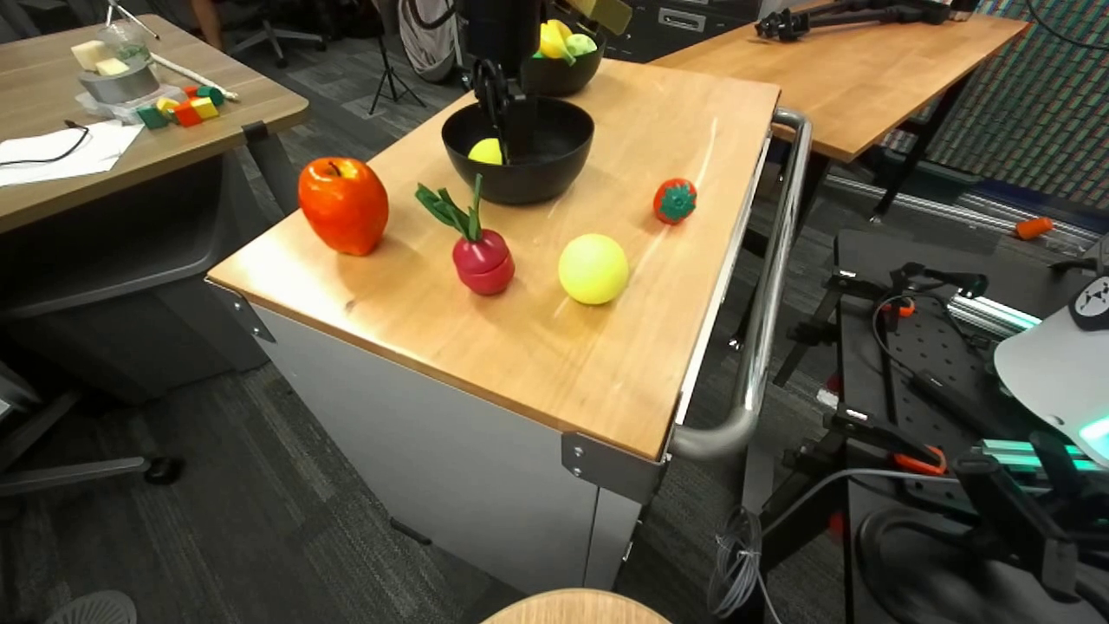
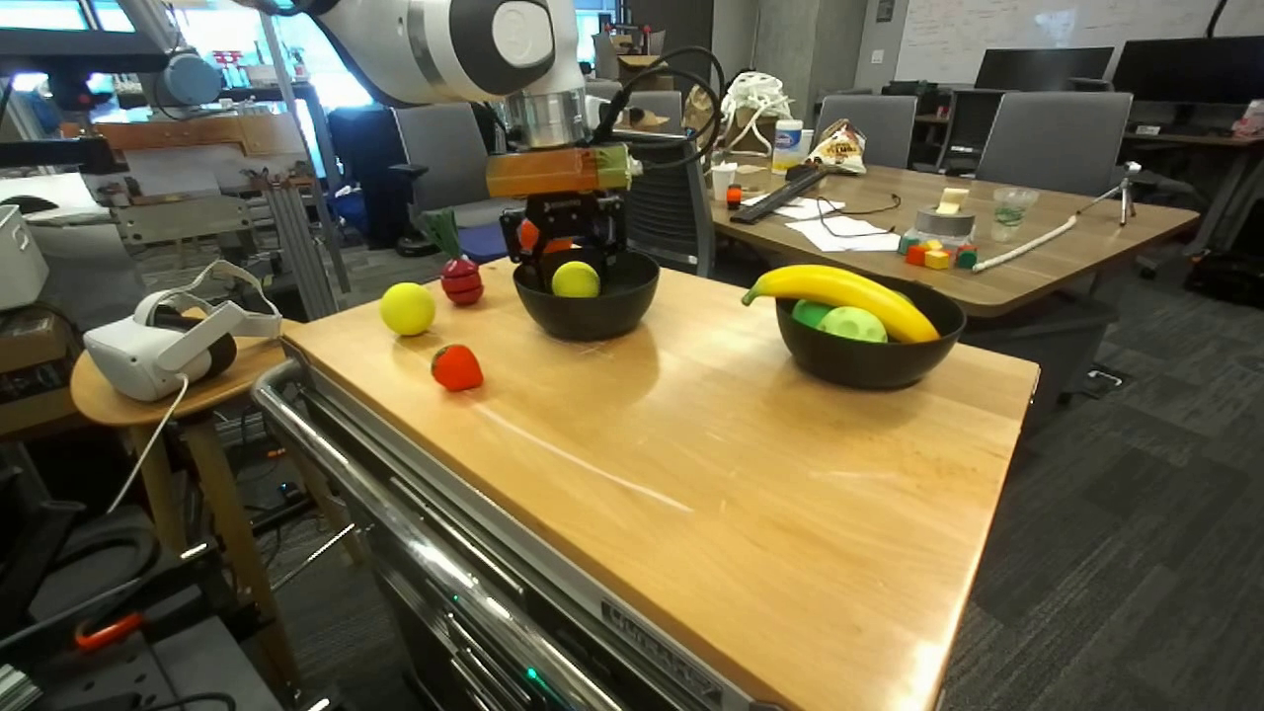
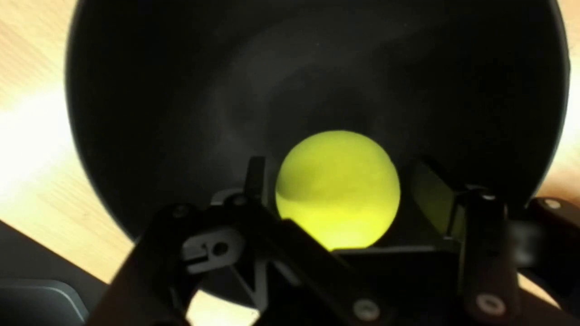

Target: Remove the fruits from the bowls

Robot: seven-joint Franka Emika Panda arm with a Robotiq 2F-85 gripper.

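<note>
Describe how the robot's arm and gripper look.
The arm is white with a dark grey panel and a silver collar. Below sits an orange casing, yellow-green at one end. Black cables loop beside it. The gripper is black, with silvery bolts and flat dark fingers.

Wooden surface (image 2: 790,474) had two black bowls (image 2: 592,321) (image 2: 859,365) sitting on it, plus a big red fruit (image 1: 345,208), leafy radish (image 1: 483,263), yellow ball (image 1: 593,269) and little strawberry (image 1: 675,201).
</note>
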